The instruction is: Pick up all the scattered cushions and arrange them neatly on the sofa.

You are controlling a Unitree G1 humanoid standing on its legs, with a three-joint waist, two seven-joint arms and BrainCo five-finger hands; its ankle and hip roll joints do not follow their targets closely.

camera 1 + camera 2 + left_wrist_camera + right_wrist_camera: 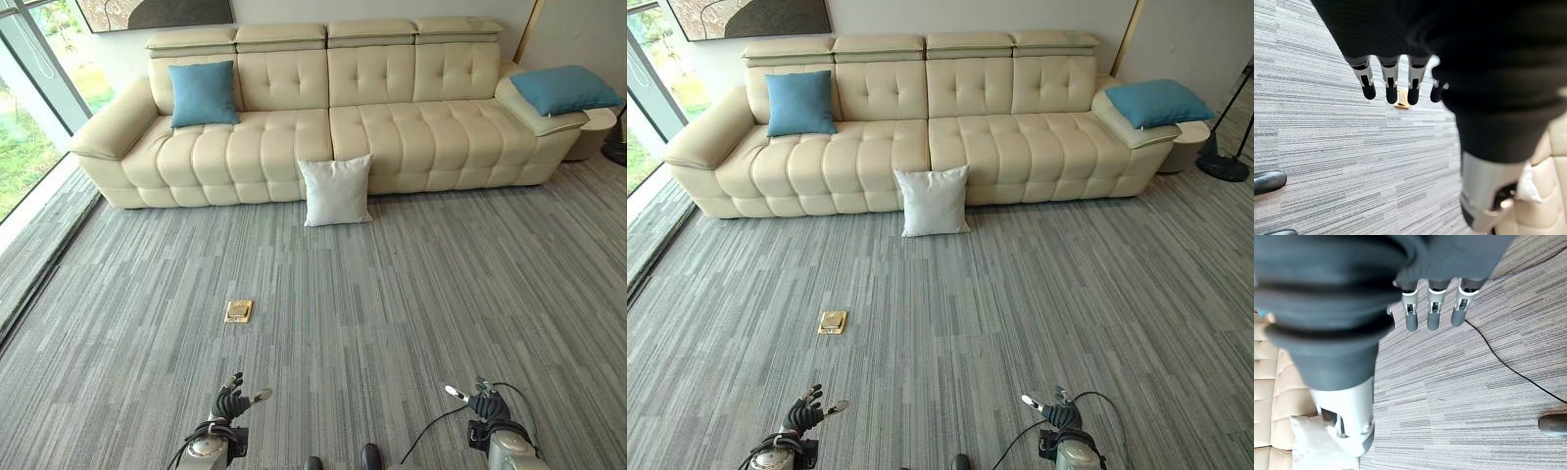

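Note:
A white cushion [336,191] stands on the carpet, leaning against the front of the cream sofa [284,147] near its middle. One blue cushion [203,94] sits upright on the sofa's left seat. Another blue cushion [563,88] lies on the sofa's right armrest. My left hand [231,401] hangs low at the lower left, fingers straight and holding nothing. My right hand [482,400] hangs at the lower right, also open and empty. Both hands are far from the cushions. The white cushion [1312,445] also appears past my right thumb [1354,421].
A brass floor socket plate [238,311] is set in the grey carpet between me and the sofa. Glass windows [29,98] run along the left. A small round side table [596,132] and a lamp base [1222,166] stand right of the sofa.

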